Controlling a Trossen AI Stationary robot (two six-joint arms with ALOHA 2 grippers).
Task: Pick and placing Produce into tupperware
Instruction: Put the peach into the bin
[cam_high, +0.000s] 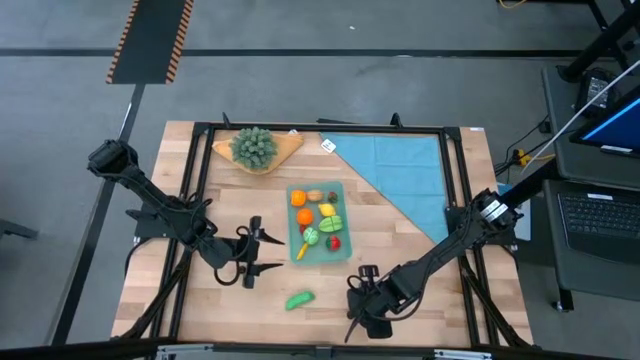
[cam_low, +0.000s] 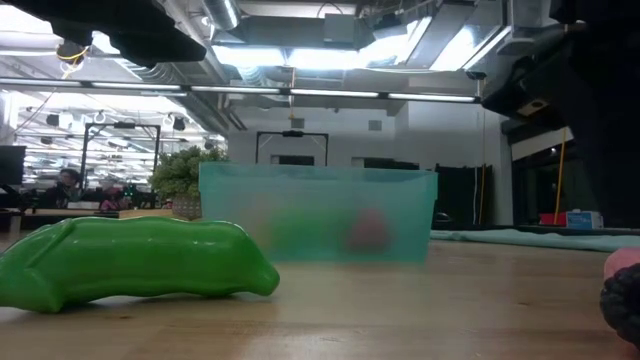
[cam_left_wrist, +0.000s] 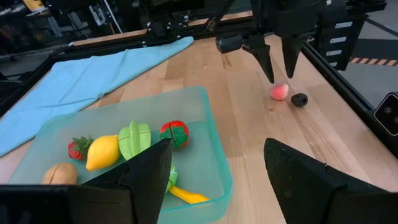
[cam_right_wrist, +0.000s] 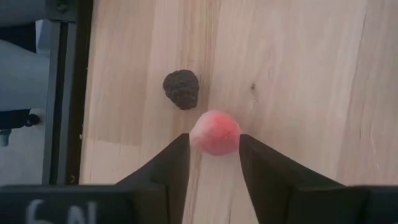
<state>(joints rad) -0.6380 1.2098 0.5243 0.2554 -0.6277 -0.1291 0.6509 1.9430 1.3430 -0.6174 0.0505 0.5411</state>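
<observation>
Right gripper (cam_right_wrist: 214, 155) points straight down at the near edge of the table (cam_high: 400, 250), fingers parted above a small pink fruit (cam_right_wrist: 214, 132) that rests on the wood. A dark berry (cam_right_wrist: 181, 88) lies just beside the fruit. Left gripper (cam_high: 262, 254), jaws spread and empty, hovers just left of the teal tupperware (cam_high: 342, 185), which holds orange, yellow, green, red and brown produce (cam_high: 318, 217). A green pea pod (cam_high: 298, 299) lies apart on the table, near the tupperware's front. Leafy bunch (cam_high: 254, 146) on a wooden board (cam_high: 290, 143) and blue cloth (cam_high: 405, 165) lie farther back
</observation>
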